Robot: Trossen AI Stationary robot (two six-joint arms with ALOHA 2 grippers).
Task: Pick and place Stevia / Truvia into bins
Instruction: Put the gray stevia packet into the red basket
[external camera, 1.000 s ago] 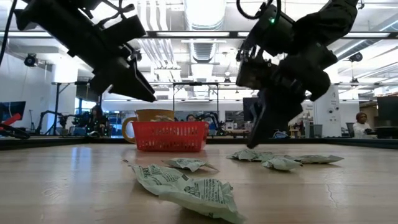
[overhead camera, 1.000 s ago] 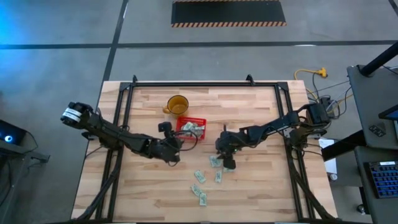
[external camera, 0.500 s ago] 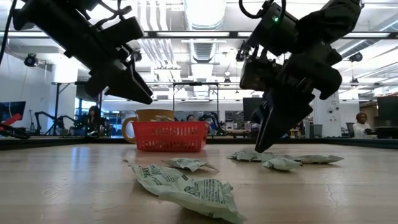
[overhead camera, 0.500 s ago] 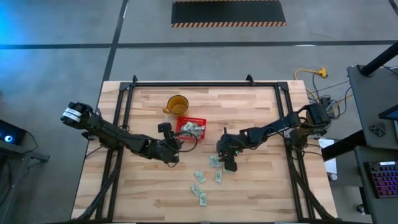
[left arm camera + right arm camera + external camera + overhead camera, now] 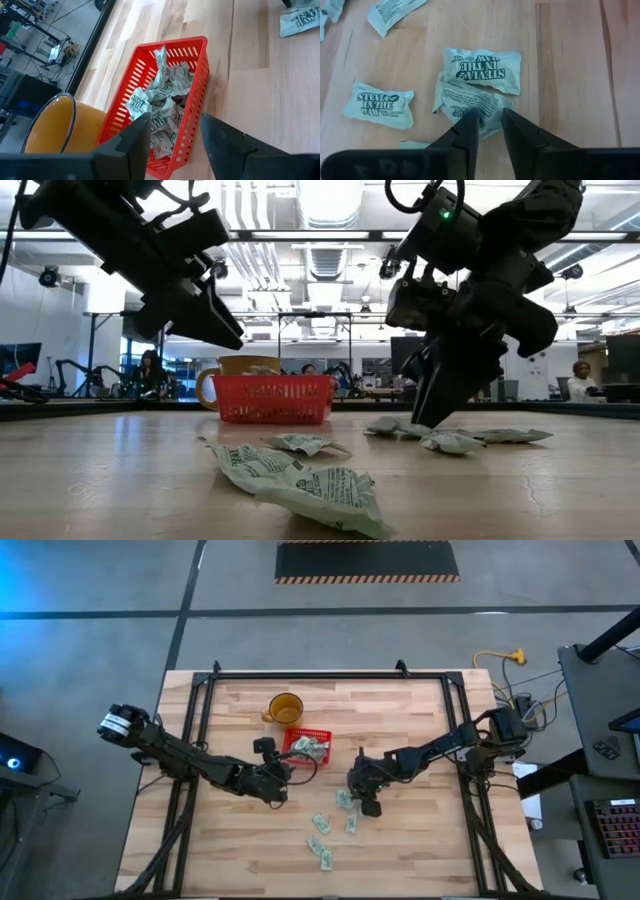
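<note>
Wooden counter (image 5: 400, 720), loose Stevia sachets (image 5: 335, 828) mid-front; red basket (image 5: 306, 744) w/ several already in. Right end effector (image 5: 487, 125) narrow, tips straddling a crumpled sachet (image 5: 470, 102) directly under it, long axis crossways to the fingers. Left end effector (image 5: 172, 137) open, empty, beside basket, farther off.

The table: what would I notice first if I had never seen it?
Probably the red basket mid-table, full of crumpled sachets, beside a yellow cup. Then the right gripper, nearly closed and down over a sachet among the loose ones, while the left gripper hangs open by the basket.
</note>
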